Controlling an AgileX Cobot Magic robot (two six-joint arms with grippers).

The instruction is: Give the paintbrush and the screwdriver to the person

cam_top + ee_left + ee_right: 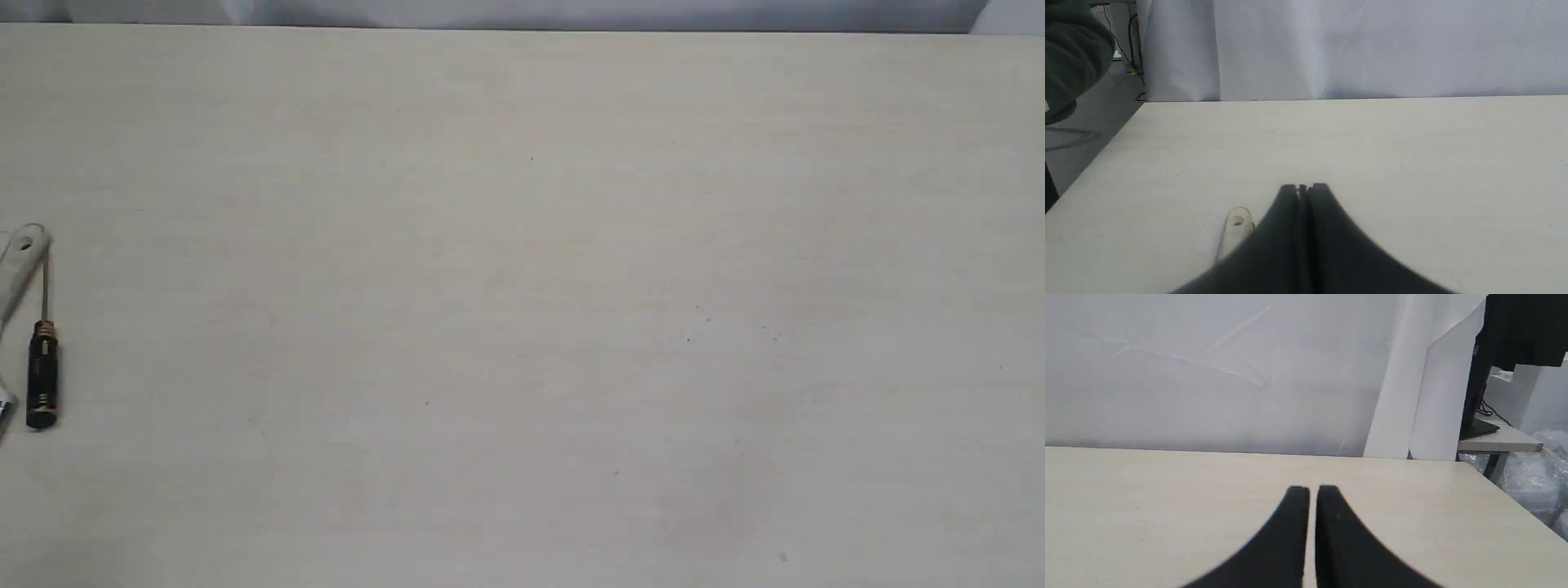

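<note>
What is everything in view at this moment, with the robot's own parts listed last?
table: one, pale, fills the exterior view.
paintbrush: one, light handle with a hole, lying at the exterior view's left edge, mostly cut off.
screwdriver: one, black handle with gold rings, lying beside the paintbrush, shaft toward its hole end.
backdrop: one, white cloth, behind the table.
sleeve: one, dark green, off the table's edge, left wrist view only.
monitor: one, black, on the side desk, right wrist view only.
side desk: one, pale top, past the table's corner.
left gripper: one, black, shut, near the paintbrush handle.
right gripper: one, black, shut, over the table.
</note>
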